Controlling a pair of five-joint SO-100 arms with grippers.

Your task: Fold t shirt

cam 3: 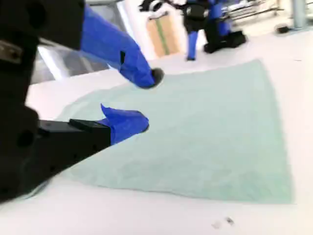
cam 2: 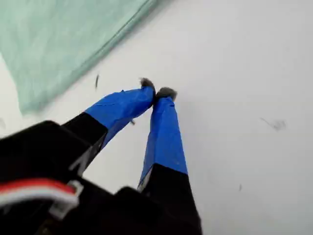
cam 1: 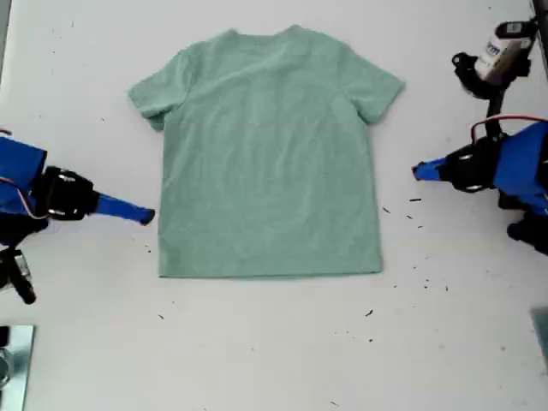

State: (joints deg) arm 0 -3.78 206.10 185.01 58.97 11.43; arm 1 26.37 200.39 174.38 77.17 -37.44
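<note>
First tool [cam 1: 417,171] [cam 2: 157,92] is seen with blue-taped jaws pressed together, tips touching, nothing pinched; it is placed at the exterior view's right, over bare desk, just beside the shirt's side edge and apart from it. Second tool [cam 1: 147,216] [cam 3: 149,100] is seen spread, one jaw above the other, nothing between them; it is placed at the exterior view's left, its tip just beside the shirt's other side edge, contact not discernible.

White flat desk [cam 1: 257,351] is covered in the middle by the pale mint-green heathered short-sleeved cloth t shirt [cam 1: 270,163] [cam 2: 58,39] [cam 3: 205,132], laid flat and unfolded, sleeves spread, round neck toward the exterior view's top, hem toward its bottom. Small dark specks [cam 1: 415,199] are scattered on the desk, mostly toward the exterior view's lower right.
</note>
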